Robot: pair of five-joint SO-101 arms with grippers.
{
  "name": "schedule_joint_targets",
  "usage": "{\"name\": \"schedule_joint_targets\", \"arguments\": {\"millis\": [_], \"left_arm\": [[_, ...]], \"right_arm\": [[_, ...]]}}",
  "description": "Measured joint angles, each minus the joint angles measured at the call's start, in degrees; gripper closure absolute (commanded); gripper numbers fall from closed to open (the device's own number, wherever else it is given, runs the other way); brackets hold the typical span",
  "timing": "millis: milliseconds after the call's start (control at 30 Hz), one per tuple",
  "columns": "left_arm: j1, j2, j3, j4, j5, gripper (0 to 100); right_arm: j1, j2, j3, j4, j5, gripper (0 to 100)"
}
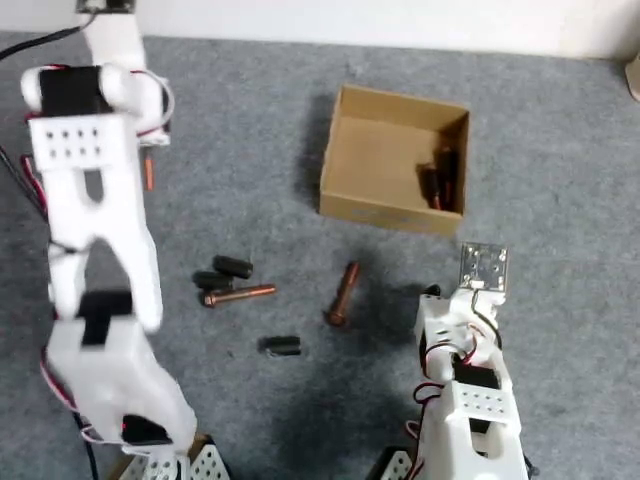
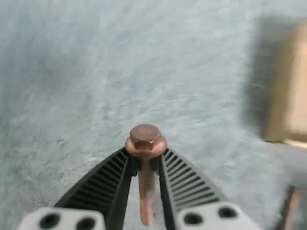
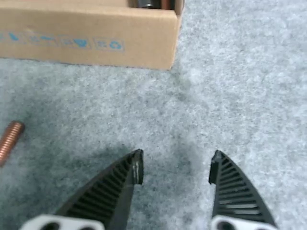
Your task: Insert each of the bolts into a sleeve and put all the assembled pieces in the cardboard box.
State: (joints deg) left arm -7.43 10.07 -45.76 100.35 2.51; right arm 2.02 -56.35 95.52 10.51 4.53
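Note:
My left gripper [image 2: 146,155] is shut on a copper bolt [image 2: 145,141], held well above the grey carpet at the left; the bolt's shaft [image 1: 148,172] pokes out beside the raised arm. My right gripper [image 3: 177,167] stands open and empty, low over the carpet just in front of the cardboard box [image 3: 96,38]. The box [image 1: 352,208] holds assembled pieces [image 1: 443,180] in its right corner. Two loose bolts [image 1: 240,294] [image 1: 343,293] lie in the middle. Two black sleeves [image 1: 233,266] [image 1: 212,281] lie by the left one, and a third sleeve [image 1: 283,346] lies nearer the front.
The right arm [image 1: 460,340] rises from the front right edge. Bare carpet lies around the box and to the far right. The threaded end of a loose bolt [image 3: 9,139] lies well to the left of the right gripper's fingers.

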Motion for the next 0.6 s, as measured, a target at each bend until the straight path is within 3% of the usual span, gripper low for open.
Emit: {"name": "schedule_joint_targets", "arguments": {"millis": [200, 600], "left_arm": [[6.3, -22.1, 13.2, 0.0, 0.0, 100], [7.1, -62.2, 45.6, 0.0, -0.3, 99]], "right_arm": [[0.0, 0.0, 0.0, 0.0, 0.0, 78.5], [0.0, 0.0, 0.0, 0.0, 0.0, 78.5]]}}
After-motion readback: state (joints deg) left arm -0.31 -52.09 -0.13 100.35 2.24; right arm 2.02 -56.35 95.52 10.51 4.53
